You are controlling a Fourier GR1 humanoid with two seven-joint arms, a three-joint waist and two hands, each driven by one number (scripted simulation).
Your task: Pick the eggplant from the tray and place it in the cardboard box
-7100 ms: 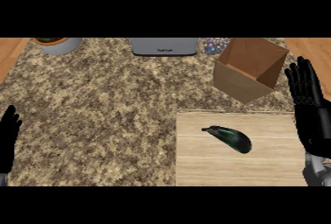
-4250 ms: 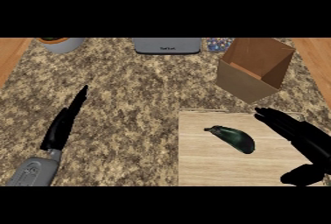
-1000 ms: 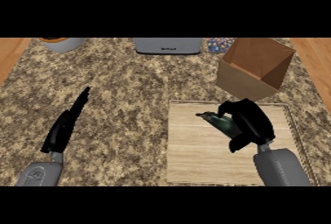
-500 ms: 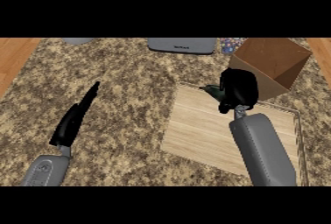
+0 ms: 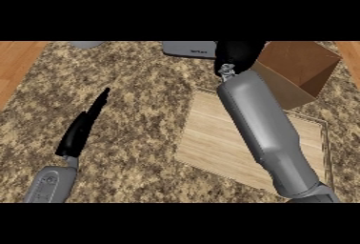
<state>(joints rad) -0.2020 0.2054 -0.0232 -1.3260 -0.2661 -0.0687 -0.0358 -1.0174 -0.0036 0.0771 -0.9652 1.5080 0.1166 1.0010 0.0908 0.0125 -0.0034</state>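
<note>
My right hand (image 5: 239,55) is raised at the top of the head view, just left of the open cardboard box (image 5: 299,71). Its fingers are curled and the eggplant is hidden inside them. The grey right forearm (image 5: 264,128) runs across the wooden tray (image 5: 211,143), and no eggplant lies on the tray's visible surface. The box stands tilted at the tray's far right corner, with its brown inside showing. My left hand (image 5: 83,128) is held edge-on over the granite counter at the left.
A grey appliance (image 5: 190,48) sits at the back of the counter beside my right hand. Another grey object (image 5: 88,44) shows at the top left. The wooden edge (image 5: 17,62) borders the granite on the left.
My right hand has risen from the tray and moved toward the back, beside the box, fingers still curled. The view has shifted. The left hand has barely moved.
</note>
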